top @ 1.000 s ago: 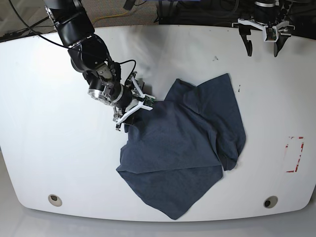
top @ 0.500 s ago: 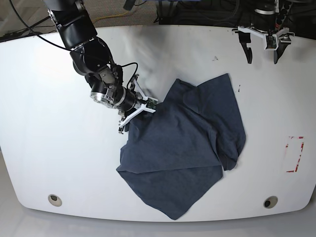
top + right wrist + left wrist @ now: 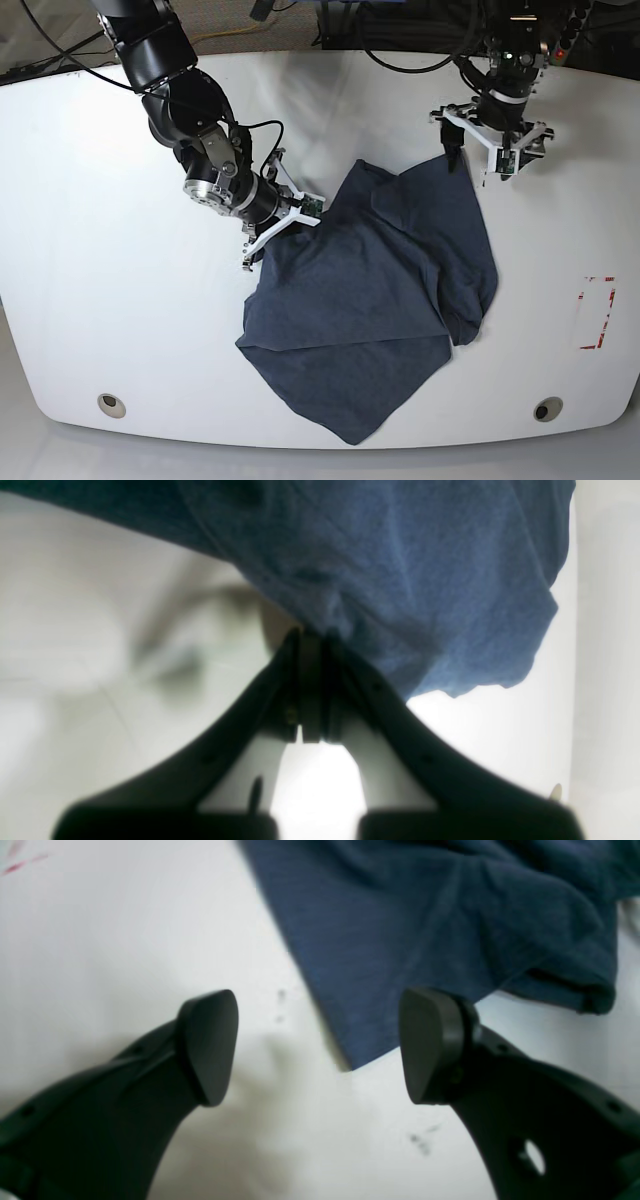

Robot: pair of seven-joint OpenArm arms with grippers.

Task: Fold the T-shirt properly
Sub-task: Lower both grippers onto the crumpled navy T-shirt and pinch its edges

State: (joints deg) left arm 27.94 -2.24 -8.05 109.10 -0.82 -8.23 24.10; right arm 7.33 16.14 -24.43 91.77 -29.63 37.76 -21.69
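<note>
Soft, limp T-shirt point(image 3: 380, 290) (take corners): right gripper point(image 3: 310, 645) jaws clamped on its edge, left gripper point(image 3: 320, 1045) jaws apart above a corner.

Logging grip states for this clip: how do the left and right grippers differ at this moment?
The right gripper has its black jaws shut, pinching an edge of the dark slate-blue T-shirt; the left gripper has its jaws wide apart, holding nothing. The right sits at the shirt's side edge; the left hovers over a shirt corner above the white table. Both are at the shirt's margins.
</note>
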